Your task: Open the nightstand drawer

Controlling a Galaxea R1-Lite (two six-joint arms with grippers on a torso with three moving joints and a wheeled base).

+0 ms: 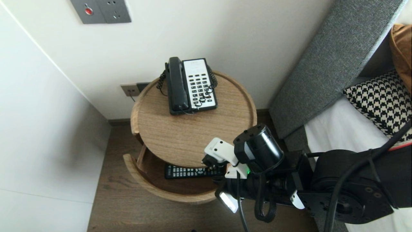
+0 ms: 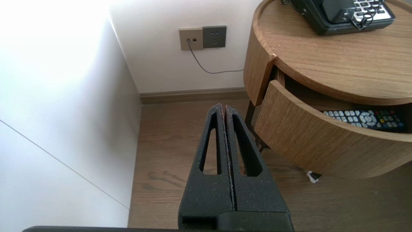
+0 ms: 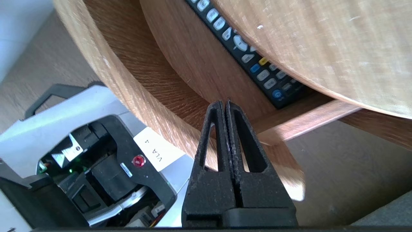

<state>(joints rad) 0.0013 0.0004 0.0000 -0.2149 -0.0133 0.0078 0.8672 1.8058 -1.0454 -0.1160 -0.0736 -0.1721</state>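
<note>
A hotel-style bedroom, and I am at the bedside.
Before me stands a round wooden nightstand [image 1: 193, 138] with a corded desk phone [image 1: 191, 86] on top and a TV remote [image 1: 190, 171] in its open drawer [image 1: 151, 185]. To my right are a grey padded headboard [image 1: 331, 64], white bed linen [image 1: 341, 135] and a houndstooth cushion [image 1: 383, 103], with a switch panel [image 1: 101, 11] on the wall.

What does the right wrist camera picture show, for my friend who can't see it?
The right gripper, fingers shut and holding nothing, points into an open curved wooden drawer where a black remote control lies partly under the round tabletop. Beside the drawer sits the robot's grey base with a red button.
</note>
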